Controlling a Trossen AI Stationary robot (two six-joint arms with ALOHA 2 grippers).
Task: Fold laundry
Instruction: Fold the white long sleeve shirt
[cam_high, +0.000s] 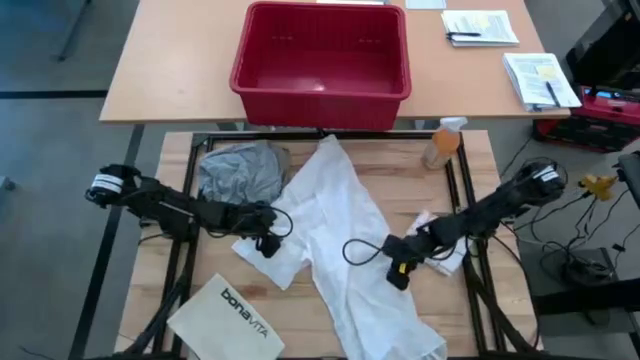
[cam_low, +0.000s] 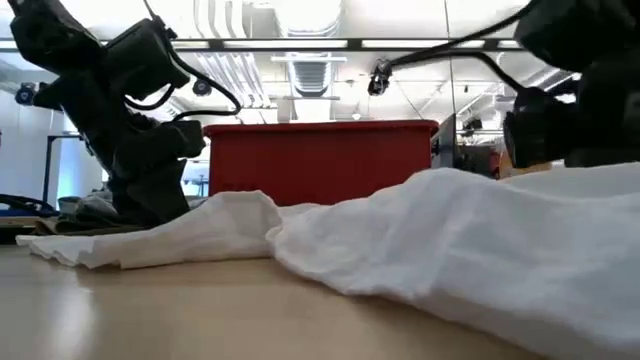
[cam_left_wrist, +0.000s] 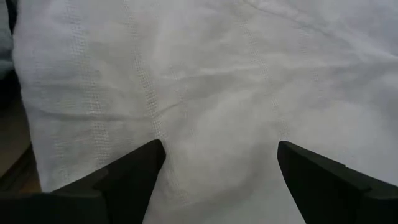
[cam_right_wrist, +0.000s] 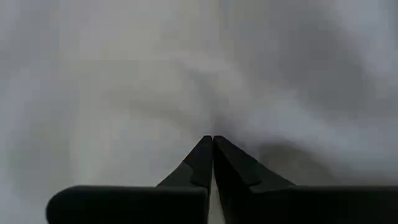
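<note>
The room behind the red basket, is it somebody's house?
Probably not; it looks like a lab or workshop. The low view shows bare ceiling ducts and strip lights, and from above, cables and gear lie beside the wooden table.

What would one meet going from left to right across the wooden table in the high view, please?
Left gripper, open over the cloth → white shirt → right gripper, shut on the shirt → spray bottle. The grey T-shirt and the bonavita bag overlap the left gripper's span, so I leave them out.
</note>
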